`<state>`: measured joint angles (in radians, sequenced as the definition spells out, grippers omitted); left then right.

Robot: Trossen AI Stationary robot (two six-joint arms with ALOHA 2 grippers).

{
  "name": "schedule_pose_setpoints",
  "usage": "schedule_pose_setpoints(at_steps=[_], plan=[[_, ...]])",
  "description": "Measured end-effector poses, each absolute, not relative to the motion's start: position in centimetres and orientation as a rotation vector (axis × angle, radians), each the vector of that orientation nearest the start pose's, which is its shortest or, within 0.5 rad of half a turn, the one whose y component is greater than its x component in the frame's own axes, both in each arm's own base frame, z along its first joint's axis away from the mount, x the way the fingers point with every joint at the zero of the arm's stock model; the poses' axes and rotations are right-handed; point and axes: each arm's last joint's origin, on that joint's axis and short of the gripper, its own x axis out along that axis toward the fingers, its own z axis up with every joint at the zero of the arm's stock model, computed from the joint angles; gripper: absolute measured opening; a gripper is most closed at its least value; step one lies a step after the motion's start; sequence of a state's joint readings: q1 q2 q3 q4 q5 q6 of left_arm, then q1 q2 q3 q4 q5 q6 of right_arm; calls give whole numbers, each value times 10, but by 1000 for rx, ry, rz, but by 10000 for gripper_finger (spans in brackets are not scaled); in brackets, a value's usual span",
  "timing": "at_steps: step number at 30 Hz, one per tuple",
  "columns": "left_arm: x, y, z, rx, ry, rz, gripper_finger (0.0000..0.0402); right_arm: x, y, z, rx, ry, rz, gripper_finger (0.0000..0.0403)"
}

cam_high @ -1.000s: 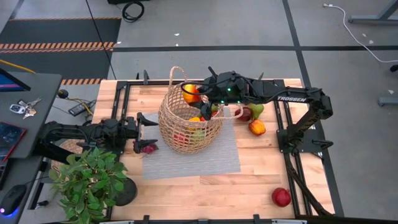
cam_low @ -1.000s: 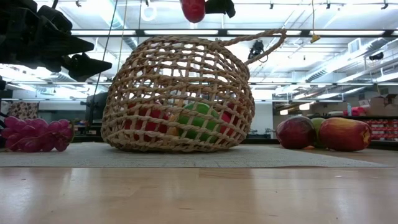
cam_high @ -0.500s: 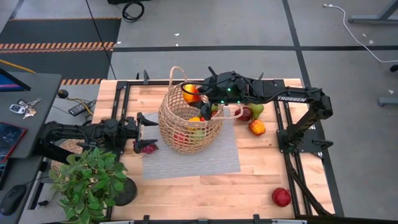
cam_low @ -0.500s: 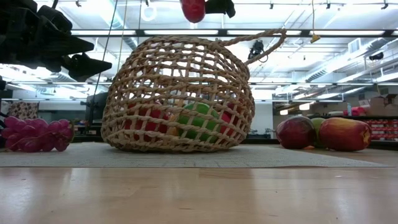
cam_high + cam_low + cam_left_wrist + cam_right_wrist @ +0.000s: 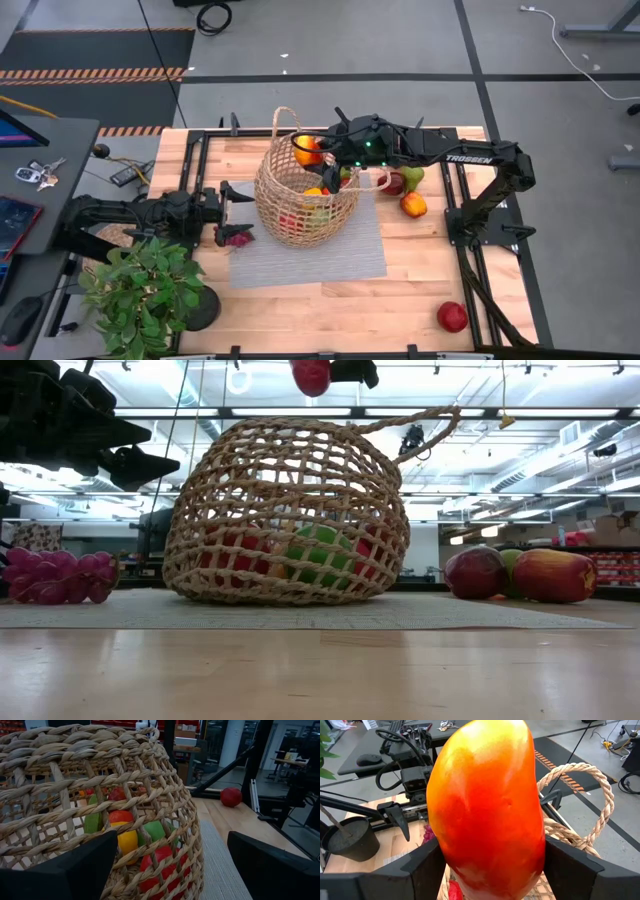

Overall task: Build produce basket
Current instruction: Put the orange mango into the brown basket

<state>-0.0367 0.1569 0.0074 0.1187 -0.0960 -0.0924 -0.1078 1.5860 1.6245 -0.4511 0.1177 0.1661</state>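
We see the right gripper [image 5: 312, 152] pinching an orange-red fruit [image 5: 487, 805] above the basket [image 5: 303, 200], its contents half-hidden by weave; left gripper [image 5: 232, 198] fingers spread beside it.

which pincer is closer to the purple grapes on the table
Left. The left pincer sits open just beside the grapes, by the basket. The right pincer is above the basket's rim, gripping an orange-red fruit.

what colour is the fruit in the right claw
Orange-red fading to yellow at one end, a mango; clearest in the right wrist view.

tan woven basket [image 5: 303, 196], orange-red mango [image 5: 487, 805], grey ribbed mat [image 5: 320, 255]
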Motion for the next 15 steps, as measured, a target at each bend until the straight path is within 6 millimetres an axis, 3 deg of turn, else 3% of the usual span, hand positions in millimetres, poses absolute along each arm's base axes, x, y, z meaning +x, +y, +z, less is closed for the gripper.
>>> schedule_pose_setpoints(at_steps=[15], plan=[[107,-1,165,-90,28,61,386,352,-42,398,161,393,-256,300]])
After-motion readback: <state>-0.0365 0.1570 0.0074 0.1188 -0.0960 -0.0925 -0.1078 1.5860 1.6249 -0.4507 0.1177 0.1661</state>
